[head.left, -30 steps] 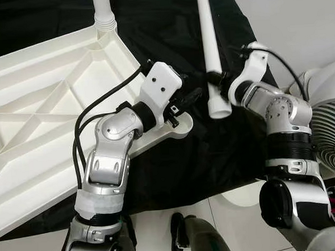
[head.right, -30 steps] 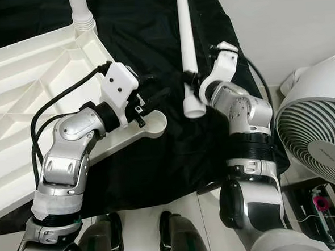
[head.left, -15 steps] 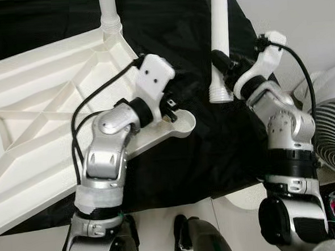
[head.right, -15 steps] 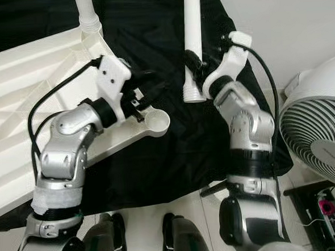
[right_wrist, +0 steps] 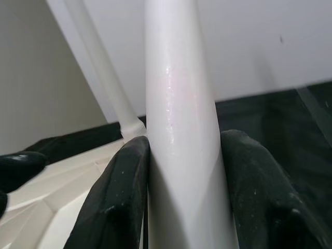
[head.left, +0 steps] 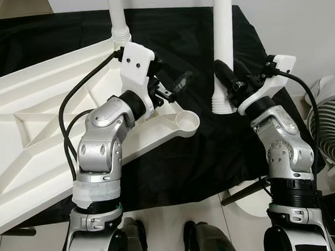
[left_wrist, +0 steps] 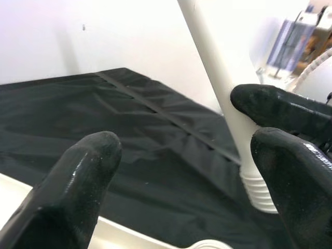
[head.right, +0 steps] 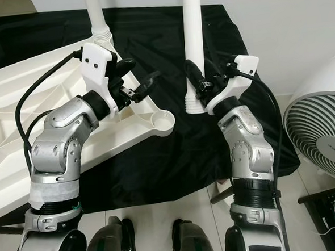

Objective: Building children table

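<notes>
A white plastic tabletop (head.left: 37,139) lies upside down on a black cloth, ribs facing up. One white leg (head.left: 117,15) stands in its far corner. The near corner socket (head.left: 187,122) holds nothing. My right gripper (head.left: 229,76) is shut on a second white leg (head.left: 223,36), holding it upright. Its threaded end (head.left: 223,105) hangs just right of the socket, above the cloth. In the right wrist view both fingers (right_wrist: 119,197) press the leg (right_wrist: 181,129). My left gripper (head.right: 137,73) hovers open above the tabletop's edge, near the socket, with nothing between its fingers (left_wrist: 78,176).
The black cloth (head.left: 215,157) covers a table under the tabletop and reaches the white wall. A white fan (head.right: 322,144) stands close to my right arm. Pale tiles and my feet show at the near edge of the cloth.
My right gripper has tilted the leg from slanted to upright and moved up. My left gripper has moved slightly up and away from the tabletop corner. The camera has shifted too.
</notes>
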Robot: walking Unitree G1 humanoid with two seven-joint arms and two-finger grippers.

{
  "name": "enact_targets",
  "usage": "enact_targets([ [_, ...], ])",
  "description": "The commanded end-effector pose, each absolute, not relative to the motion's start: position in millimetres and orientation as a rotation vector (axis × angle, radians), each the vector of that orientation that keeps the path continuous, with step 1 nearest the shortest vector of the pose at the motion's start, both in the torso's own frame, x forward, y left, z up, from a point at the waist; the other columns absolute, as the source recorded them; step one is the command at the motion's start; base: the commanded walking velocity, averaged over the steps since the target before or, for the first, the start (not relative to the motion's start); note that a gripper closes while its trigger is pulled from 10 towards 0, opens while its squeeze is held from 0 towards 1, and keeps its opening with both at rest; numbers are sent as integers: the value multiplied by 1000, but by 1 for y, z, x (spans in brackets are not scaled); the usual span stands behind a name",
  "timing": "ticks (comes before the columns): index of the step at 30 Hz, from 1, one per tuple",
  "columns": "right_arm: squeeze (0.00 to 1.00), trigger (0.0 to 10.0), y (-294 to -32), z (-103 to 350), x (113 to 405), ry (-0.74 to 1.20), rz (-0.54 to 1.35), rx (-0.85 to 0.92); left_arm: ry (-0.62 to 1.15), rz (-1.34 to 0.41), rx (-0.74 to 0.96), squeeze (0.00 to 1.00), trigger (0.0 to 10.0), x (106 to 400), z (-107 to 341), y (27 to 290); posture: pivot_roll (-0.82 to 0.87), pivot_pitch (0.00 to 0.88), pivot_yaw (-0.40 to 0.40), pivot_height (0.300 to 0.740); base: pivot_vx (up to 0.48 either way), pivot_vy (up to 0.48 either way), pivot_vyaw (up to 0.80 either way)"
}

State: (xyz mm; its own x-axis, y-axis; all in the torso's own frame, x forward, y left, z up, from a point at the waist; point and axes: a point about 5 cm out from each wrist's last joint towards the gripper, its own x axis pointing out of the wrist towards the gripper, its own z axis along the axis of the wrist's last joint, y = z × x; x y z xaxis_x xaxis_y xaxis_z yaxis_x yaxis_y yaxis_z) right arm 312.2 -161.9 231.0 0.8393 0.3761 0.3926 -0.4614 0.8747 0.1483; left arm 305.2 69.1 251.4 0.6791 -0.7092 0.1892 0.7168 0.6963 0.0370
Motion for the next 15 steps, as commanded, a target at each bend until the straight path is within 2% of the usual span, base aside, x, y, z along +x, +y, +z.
enact_targets([
  [1, 0, 10000, -159, 231, 308, -397, 477, 207, -205, -857, -66, 1000, 10000, 303, 256, 67, -23, 89, 11, 740, 0, 0, 0],
  [5, 0, 10000, -153, 230, 303, -439, 530, 163, -180, -911, -126, 1000, 10000, 301, 257, 65, -27, 83, 14, 740, 0, 0, 0],
  [7, 0, 10000, -149, 227, 301, -444, 561, 141, -161, -940, -179, 925, 10000, 299, 258, 62, -27, 81, 16, 740, 0, 0, 0],
  [9, 0, 10000, -148, 226, 301, -443, 569, 136, -154, -948, -200, 925, 10000, 298, 258, 61, -27, 81, 16, 740, 0, 0, 0],
  [10, 0, 10000, -147, 224, 300, -443, 578, 123, -138, -962, -217, 431, 10000, 298, 259, 61, -26, 79, 19, 740, 0, 0, 0],
  [11, 0, 10000, -147, 224, 300, -443, 578, 123, -138, -962, -217, 431, 10000, 298, 259, 61, -26, 79, 19, 740, 0, 0, 0],
  [12, 0, 10000, -145, 222, 299, -442, 589, 115, -120, -990, -239, 0, 10000, 295, 259, 59, -20, 76, 19, 740, 0, 0, 0],
  [15, 0, 10000, -138, 219, 295, -444, 634, 103, -55, -1011, -303, 0, 10000, 296, 260, 57, -20, 71, 24, 740, 0, 0, 0],
])
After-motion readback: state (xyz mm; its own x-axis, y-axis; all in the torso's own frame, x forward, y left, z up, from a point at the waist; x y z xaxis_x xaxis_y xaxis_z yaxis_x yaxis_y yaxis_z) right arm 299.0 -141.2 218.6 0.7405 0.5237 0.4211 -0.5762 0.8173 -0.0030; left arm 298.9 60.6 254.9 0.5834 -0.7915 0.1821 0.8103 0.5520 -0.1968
